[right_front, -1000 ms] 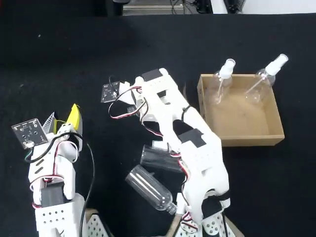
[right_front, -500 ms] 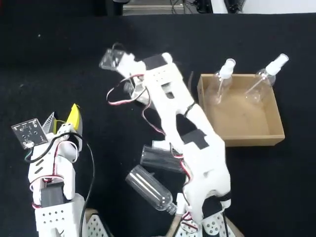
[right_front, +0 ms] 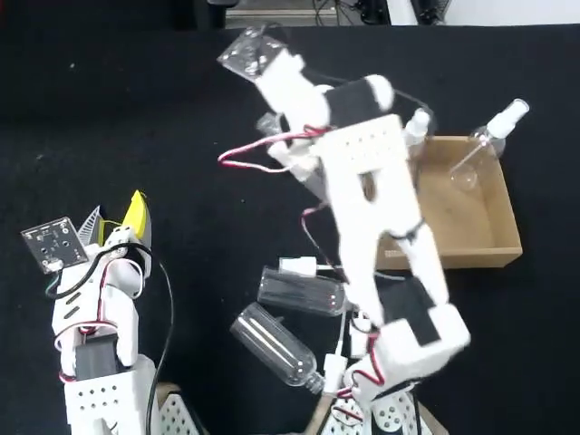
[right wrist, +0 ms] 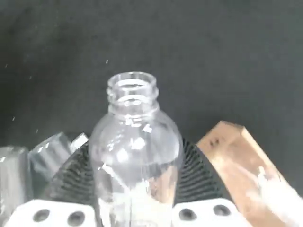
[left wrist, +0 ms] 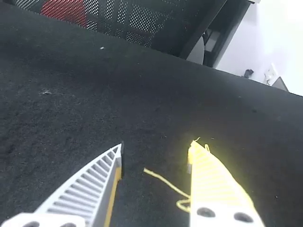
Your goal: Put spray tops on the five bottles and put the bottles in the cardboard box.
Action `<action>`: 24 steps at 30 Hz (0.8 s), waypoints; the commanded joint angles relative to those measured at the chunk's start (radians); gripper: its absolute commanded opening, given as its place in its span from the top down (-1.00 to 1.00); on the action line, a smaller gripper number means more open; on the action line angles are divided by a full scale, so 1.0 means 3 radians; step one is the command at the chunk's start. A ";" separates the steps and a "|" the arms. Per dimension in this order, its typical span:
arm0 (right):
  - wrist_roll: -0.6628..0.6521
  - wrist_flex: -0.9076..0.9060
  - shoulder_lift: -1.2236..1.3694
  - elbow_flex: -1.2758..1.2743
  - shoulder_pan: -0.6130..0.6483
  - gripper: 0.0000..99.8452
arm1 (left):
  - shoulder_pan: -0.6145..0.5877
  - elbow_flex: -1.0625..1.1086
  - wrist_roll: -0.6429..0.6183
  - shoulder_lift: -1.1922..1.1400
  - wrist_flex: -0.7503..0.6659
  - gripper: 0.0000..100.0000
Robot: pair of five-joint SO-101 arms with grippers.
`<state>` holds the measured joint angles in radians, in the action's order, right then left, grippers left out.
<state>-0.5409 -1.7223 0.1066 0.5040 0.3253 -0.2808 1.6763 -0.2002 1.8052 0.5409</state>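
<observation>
Right gripper [right wrist: 135, 163] has a catch: its black ribbed fingers [right wrist: 71, 177] are clamped on either side of a clear bottle [right wrist: 133, 123]. The bottle is tilted well over between them, neck pointing away from the wrist, and the mouth is open with no spray top on it. In the high view the arm is stretched far out over the black table [right_front: 136, 109], carrying the bottle out in front of it.

Just off to that gripper's right sits the cardboard box [right_front: 504, 246], its near corner close beside the right-hand finger in the wrist view. Two capped bottles are in the box, both at its far wall. One [right_front: 413, 136] is at the corner nearest the gripper, and the other [right_front: 489, 136] leans at the far right corner, each with a white spray top.

Back toward the base of that same arm, well behind the gripper, two more clear bottles lie on their sides on the table. One [right_front: 304, 292] lies across, and the other [right_front: 272, 343] lies angled just below it. A small white part [right_front: 299, 266] lies at the upper bottle's edge; I cannot tell whether it touches.

Over to the left gripper [left wrist: 156, 147]: the jaws are about half open, grey finger [left wrist: 90, 189] and yellow finger [left wrist: 213, 184] with only black cloth and a loose yellow strand between them. It sits low over the table, well apart from the box and from every bottle.
</observation>
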 commanded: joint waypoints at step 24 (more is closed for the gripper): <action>-0.1846 -0.0143 -0.3255 -0.3133 -0.1964 0.98 | 0.0325 0.0074 0.0266 0.0056 0.0153 0.58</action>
<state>-0.9920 -1.7392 -0.8032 -0.4074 -0.1396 -0.2025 1.6763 -0.1327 1.8052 0.5808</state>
